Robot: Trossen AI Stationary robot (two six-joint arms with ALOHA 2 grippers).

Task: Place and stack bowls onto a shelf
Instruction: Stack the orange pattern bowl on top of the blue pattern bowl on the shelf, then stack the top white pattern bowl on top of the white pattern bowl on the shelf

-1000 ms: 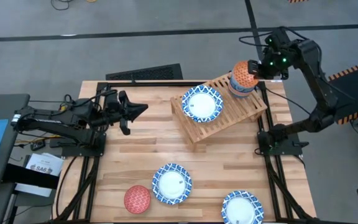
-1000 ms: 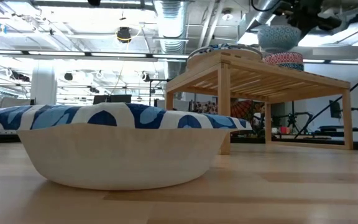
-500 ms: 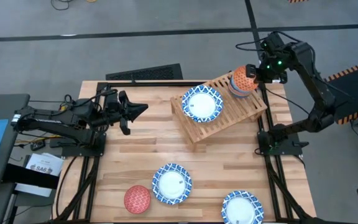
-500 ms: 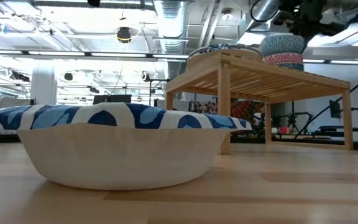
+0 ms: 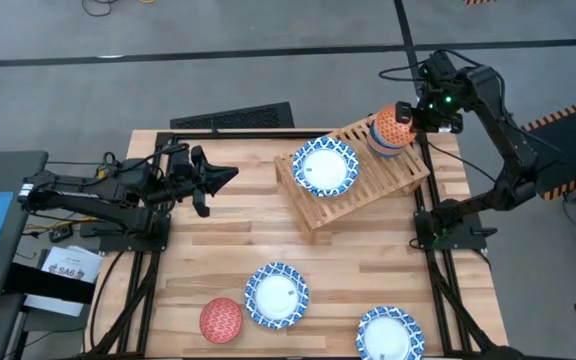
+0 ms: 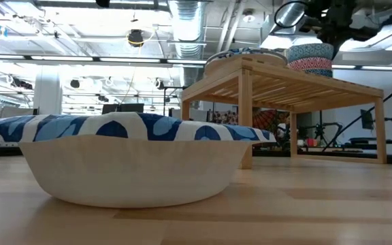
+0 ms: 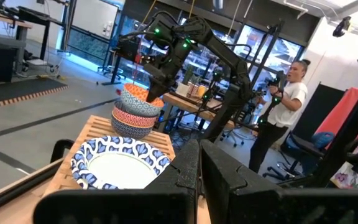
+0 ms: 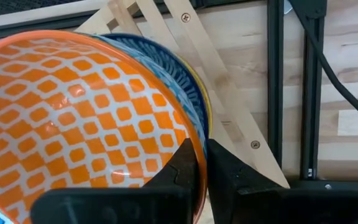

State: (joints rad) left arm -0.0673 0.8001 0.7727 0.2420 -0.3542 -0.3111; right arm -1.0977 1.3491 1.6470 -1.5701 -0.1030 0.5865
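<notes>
High view: right gripper (image 5: pixel 405 115) sits over the far right corner of the shelf (image 5: pixel 353 172), pinched on the rim of the orange bowl (image 5: pixel 390 124) that tops a small stack, so the bowl can be seated squarely before release; a wide blue-and-white bowl (image 5: pixel 325 165) lies beside it on the slats, two more blue-and-white bowls (image 5: pixel 276 295) and a red bowl (image 5: pixel 221 319) wait on the table (image 5: pixel 218 240), left gripper (image 5: pixel 200 180) parked at the left edge, fingers closed on nothing. Low view: stack (image 6: pixel 309 57) rests on the shelf top, nested to save room. Left wrist view: stack of small bowls behind the wide one. Right wrist view: fingers (image 8: pixel 188 163) straddle the orange rim, narrow grip
</notes>
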